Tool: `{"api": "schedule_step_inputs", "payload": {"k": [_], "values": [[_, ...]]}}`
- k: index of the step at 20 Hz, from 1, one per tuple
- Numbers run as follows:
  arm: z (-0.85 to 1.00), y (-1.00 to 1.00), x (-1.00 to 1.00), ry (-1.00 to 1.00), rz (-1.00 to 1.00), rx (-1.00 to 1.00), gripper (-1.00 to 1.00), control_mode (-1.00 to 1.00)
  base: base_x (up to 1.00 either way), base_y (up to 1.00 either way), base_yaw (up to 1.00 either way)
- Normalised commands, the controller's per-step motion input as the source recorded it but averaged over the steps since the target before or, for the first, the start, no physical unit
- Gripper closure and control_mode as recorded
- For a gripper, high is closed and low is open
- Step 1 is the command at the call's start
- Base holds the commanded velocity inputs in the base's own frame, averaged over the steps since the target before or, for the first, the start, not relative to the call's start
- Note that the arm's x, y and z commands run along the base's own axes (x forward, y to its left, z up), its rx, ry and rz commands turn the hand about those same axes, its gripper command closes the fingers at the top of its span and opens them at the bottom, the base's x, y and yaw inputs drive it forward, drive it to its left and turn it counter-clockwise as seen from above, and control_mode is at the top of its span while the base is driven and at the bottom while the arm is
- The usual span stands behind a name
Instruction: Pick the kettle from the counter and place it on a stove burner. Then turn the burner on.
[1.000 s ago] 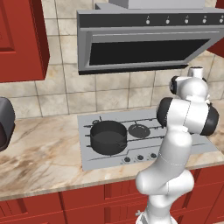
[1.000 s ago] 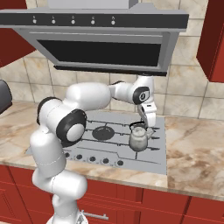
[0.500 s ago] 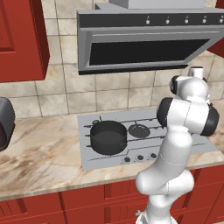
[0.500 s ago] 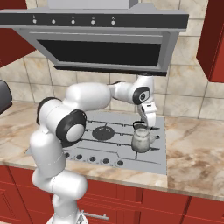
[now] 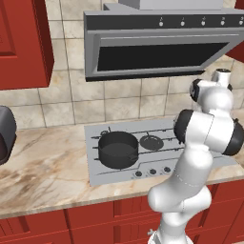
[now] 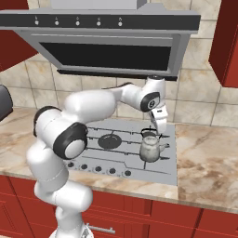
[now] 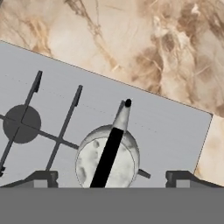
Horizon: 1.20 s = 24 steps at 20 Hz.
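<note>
The white arm rises from its base, bends at a dark-jointed elbow and reaches forward and to its right, the forearm running nearly level before the wrist turns the hand downward. The pincer (image 6: pixel 156 131) points straight down — its two dark fingers stand spread wide apart, with nothing clamped between them. In the hand view the two fingertips (image 7: pixel 43 178) show at the far left and far right of the lower edge, well separated. From the left base view the upper arm and shoulder bulk large in the foreground.
</note>
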Motion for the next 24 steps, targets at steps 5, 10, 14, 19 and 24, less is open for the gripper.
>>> {"api": "schedule_step_inputs", "payload": {"k": [5,10,14,19,24], "values": [[0.18,0.05,-0.62,-0.10,0.01,-0.01,-1.00,-1.00,0.00,0.00,0.00],[0.00,0.58,-1.00,-0.16,0.09,-0.09,-1.00,-1.00,0.00,0.00,0.00],[0.00,0.99,-0.97,-0.06,0.21,-0.10,-1.00,-1.00,0.00,0.00,0.00],[-0.01,0.96,-0.86,-0.01,0.32,-0.11,-1.00,-1.00,0.00,0.00,0.00],[-0.29,0.47,-0.60,0.00,0.38,-0.09,-1.00,-1.00,0.00,0.00,0.00]]}}
